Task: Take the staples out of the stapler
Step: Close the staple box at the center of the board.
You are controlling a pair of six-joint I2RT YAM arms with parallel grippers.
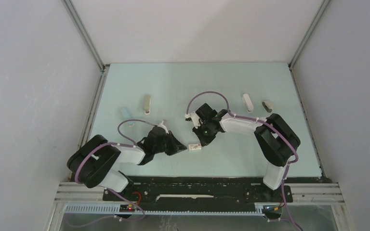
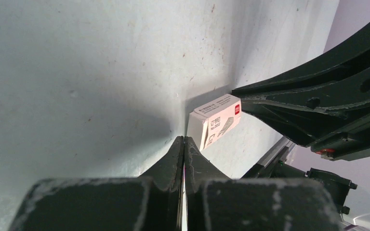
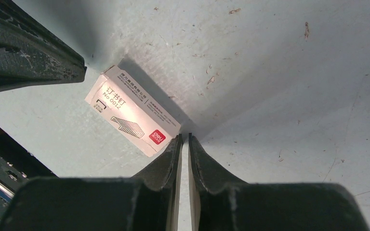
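The left fingers are pressed fully together with nothing between them, their tips low over the worktop just short of the box. The right fingers are all but closed, with a sliver of gap and nothing in it, their tips at the box's red-marked end. Whether they touch it, I cannot tell.

The stapler lies well beyond the box, toward the far right, with the right forearm close in front of it. A duller bar lies far-left of the box. No staples can be made out anywhere.

Both arms crowd the box, which is not the thing to empty, so the likeliest fault is effort spent on the wrong item. A nudge from either side would probably slide or spin so light a box. With both pairs closed, neither can take hold of anything until it opens. The two pairs face each other across the box, so any move inward risks a knock. The stapler looks small and smooth, and an off-centre pinch could send it skidding. Loose staples, being tiny, could scatter.
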